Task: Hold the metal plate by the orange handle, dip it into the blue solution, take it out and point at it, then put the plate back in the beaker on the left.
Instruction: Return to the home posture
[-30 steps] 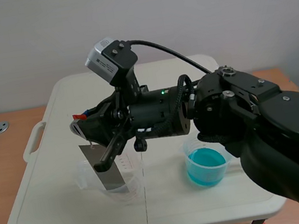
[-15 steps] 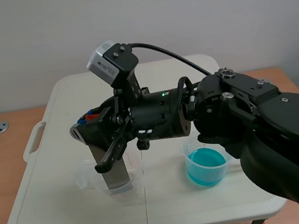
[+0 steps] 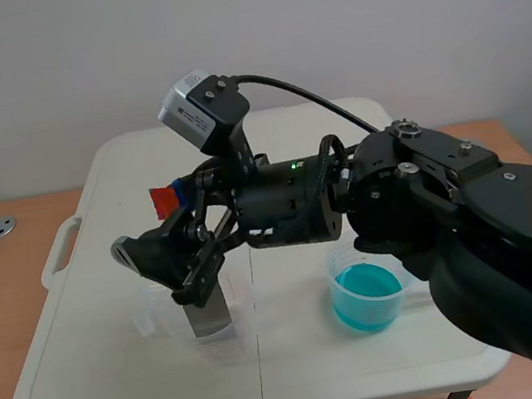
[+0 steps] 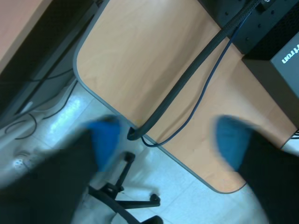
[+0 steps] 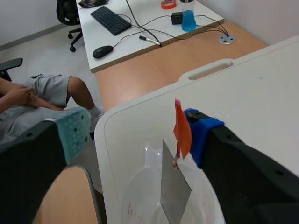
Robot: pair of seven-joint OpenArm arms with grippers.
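**Plate in left beaker; right end effector has let go**

Since a second ago, the metal plate (image 3: pixel 208 310) has gone from a tilted position to a more upright one in the left beaker (image 3: pixel 162 322). The right end effector (image 3: pixel 150 219) was clamped on the orange handle (image 3: pixel 159 198) and has since spread its fingers wide.

Scene view, left to right:
- The white counter (image 3: pixel 101 372) fills the lower half of the frame.
- The clear left beaker stands at lower left of centre, with the plate's lower part inside it and roughly upright.
- The orange handle rises above the rim, at centre left.
- The right end effector is wide open around the handle, one finger low and to the left, the other, with a blue pad, up beside the handle.
- The blue solution (image 3: pixel 366 295) sits in its own beaker at lower right of centre, well apart from the plate.
- The right arm enters from the right edge and reaches past the middle.

Right wrist view: the plate (image 5: pixel 174 186) hangs between the fingers into the beaker (image 5: pixel 135 205). The handle (image 5: pixel 182 128) is against or just beside the blue pad. Whether they touch cannot be told. The grey-green pad is well clear of the handle, so nothing is gripped by the end effector (image 5: pixel 136 129). Beyond the counter, a seated person (image 5: pixel 42 98) is partly visible.

Left wrist view: the left end effector (image 4: pixel 167 140) is blurred. Its blue-padded fingers are spread apart and hold nothing. Ahead of it are a wooden desk (image 4: pixel 154 60) with a black cable (image 4: pixel 187 79), and beyond that the floor.
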